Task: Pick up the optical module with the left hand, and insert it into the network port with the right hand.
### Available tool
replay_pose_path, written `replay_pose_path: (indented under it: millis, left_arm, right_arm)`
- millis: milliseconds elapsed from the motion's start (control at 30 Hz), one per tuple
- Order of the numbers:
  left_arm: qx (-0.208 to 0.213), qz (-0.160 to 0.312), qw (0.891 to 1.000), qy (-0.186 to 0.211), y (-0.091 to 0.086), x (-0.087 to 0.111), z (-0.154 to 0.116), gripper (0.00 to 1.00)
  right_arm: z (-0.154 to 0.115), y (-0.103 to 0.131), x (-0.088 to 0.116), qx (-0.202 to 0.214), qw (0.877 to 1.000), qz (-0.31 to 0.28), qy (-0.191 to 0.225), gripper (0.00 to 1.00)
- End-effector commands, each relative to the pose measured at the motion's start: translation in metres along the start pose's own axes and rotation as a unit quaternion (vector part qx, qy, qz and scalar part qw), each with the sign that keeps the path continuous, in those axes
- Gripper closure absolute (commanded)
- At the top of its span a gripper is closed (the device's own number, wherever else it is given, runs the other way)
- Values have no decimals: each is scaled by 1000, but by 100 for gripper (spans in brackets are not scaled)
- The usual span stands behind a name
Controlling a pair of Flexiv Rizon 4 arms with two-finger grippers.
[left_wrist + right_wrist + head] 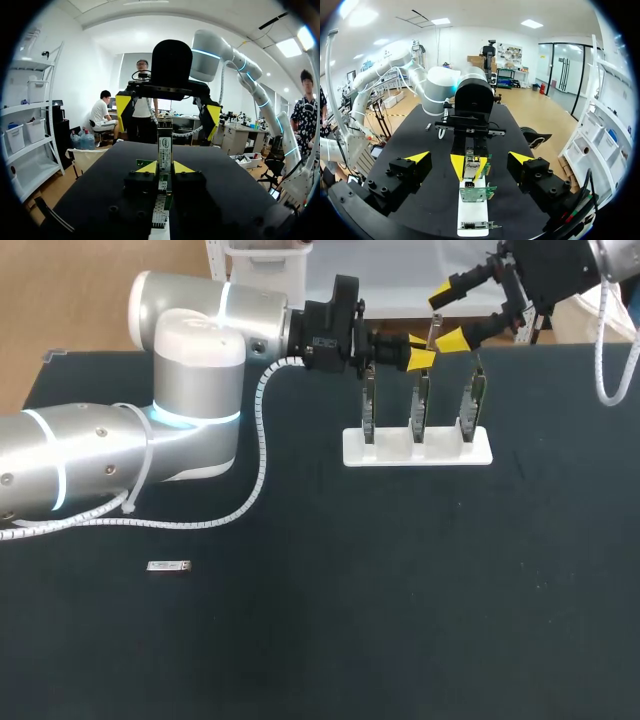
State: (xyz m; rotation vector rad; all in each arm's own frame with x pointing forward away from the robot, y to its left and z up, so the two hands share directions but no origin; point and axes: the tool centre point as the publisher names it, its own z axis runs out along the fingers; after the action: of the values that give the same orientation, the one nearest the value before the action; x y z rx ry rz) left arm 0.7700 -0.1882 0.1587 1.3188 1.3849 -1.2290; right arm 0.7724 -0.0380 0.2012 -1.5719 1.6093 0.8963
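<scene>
My left gripper (420, 356) hangs above the middle card of the white rack (417, 450) and is shut on a slim silver optical module (434, 330). From the left wrist the module (165, 147) stands out past the yellow tips of my left gripper (165, 169). My right gripper (446, 316) faces it from the far right, open wide. Its fingers (214, 112) stand on either side of the module's free end, well clear of it. In the right wrist view the module (470, 164) lies midway between the tips of my right gripper (470, 159).
The rack holds three upright network cards (470, 400) near the table's far edge. A second silver module (168, 566) lies flat at the front left. My left arm (190, 390) and its white cable (262, 450) cover the table's left side.
</scene>
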Motion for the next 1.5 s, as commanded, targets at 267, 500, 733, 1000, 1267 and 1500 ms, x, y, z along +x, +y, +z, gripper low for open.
replay_pose_path:
  millis: [267, 500, 733, 1000, 1267, 1500]
  left_arm:
    - [1, 0, 1000, 0, 1, 0, 0, 100]
    - [1, 0, 1000, 0, 1, 0, 0, 100]
    - [1, 0, 1000, 0, 1, 0, 0, 100]
    - [1, 0, 1000, 0, 1, 0, 0, 0]
    - [1, 0, 1000, 0, 1, 0, 0, 0]
    - [-2, 7, 1000, 6, 1, -2, -2, 0]
  right_arm:
    - [4, 1, 1, -6, 1000, -2, 3, 100]
    - [5, 0, 0, -3, 1000, -3, 2, 100]
    - [6, 0, -1, -3, 1000, -2, 1, 100]
    - [8, 1, -2, -5, 1000, -2, 1, 100]
    - [10, 0, -5, -4, 1000, -4, -2, 100]
    - [10, 0, -5, -2, 1000, -4, -3, 100]
